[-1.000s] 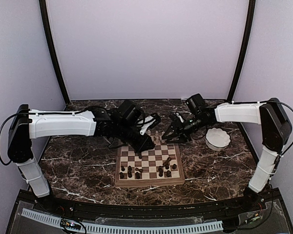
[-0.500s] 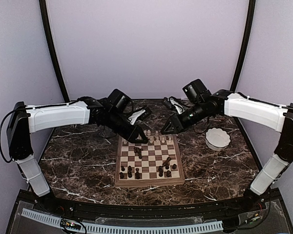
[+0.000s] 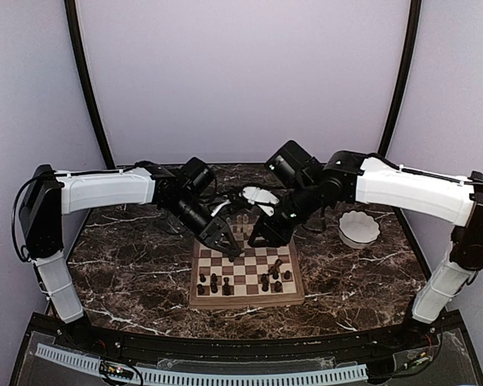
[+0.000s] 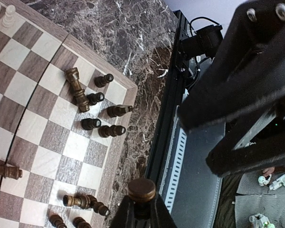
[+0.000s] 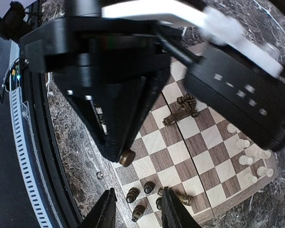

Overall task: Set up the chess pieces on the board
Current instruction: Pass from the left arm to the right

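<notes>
One dark pawn [image 4: 141,190] is pinched in the left gripper [image 4: 141,211] over the board's [image 3: 245,302] middle; right gripper [image 5: 138,209] gapes empty.

One board [image 3: 245,303], one bowl [image 3: 360,236], one left arm [image 3: 105,191], one right arm [image 3: 402,189]. Dark pieces [image 4: 90,124]: roughly a dozen, some overlapping. Pale pieces [image 5: 247,159]: at least six.

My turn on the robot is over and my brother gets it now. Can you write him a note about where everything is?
Left end effector: shut on one dark brown piece, held above the board.
Right end effector: open and empty, close beside the left one.
Cream pieces: some stand upright along the board's far edge.
Other dark pieces: scattered on the near rows, several lying down.
Left to do: set down the held piece, then stand up and line up the rest.
</notes>
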Controlling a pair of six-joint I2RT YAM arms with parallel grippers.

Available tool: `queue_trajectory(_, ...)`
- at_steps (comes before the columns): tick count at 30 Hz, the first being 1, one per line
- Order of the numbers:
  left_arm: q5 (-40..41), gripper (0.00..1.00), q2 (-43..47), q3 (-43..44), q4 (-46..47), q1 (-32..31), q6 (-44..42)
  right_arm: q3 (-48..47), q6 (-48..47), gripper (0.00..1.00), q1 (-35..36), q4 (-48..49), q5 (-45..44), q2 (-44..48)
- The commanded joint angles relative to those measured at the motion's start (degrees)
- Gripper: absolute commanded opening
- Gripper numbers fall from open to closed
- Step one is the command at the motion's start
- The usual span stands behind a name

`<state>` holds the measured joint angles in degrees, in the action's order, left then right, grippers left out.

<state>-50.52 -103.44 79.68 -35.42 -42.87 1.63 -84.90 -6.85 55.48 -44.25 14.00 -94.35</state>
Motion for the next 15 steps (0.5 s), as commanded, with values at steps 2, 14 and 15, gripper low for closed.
queue_trajectory(2,-8.50,0.02,-0.22,-0.91,-3.48,0.52,-3.02,-3.49,-4.11,0.36,4.87,-3.82,-7.13,-3.23)
queue_trajectory(14,-14.74,0.06,-1.14,-2.91,-2.39,0.58,-2.47,-4.99,-6.61,0.40,12.10,-6.37,-16.60,-4.66)
queue_trajectory(15,-15.45,0.06,-1.14,-3.02,-2.34,0.55,-2.26,-4.74,-6.85,0.41,12.37,-6.19,-17.43,-4.30)
